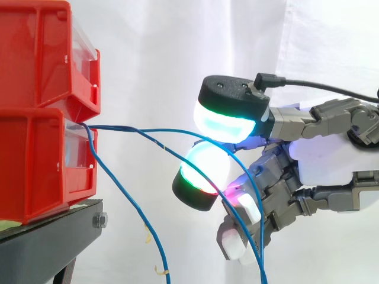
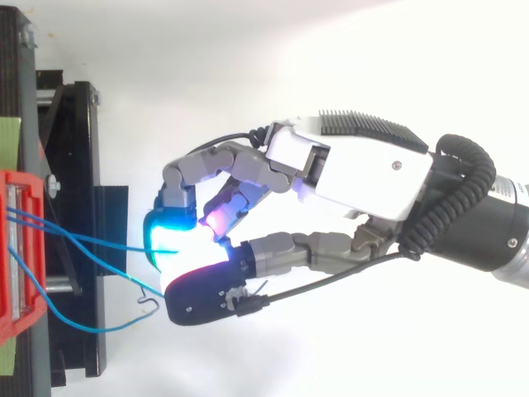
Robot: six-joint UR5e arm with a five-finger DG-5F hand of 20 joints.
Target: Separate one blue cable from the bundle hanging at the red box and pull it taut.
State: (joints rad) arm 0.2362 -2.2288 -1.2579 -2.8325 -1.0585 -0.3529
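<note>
Several thin blue cables come out of the front of the lower red bin (image 1: pixel 41 165) (image 2: pixel 18 192). My hand (image 1: pixel 323 163) (image 2: pixel 364 174) reaches in from the right, its fingers curled and its glowing thumb and finger pads (image 1: pixel 228 121) close together. One blue cable (image 1: pixel 166 131) (image 2: pixel 99 242) runs almost level from the bin into the gap between those pads, then drops down past the palm. A second cable (image 1: pixel 177 158) slopes down across the lower pad. A third (image 1: pixel 127 204) hangs loose below the bin.
A second red bin (image 1: pixel 41 53) is stacked on the lower one. Both rest on a black stand (image 1: pixel 47 245) (image 2: pixel 83 165) at the left. A white curtain hangs behind, and open space lies between the bins and my hand.
</note>
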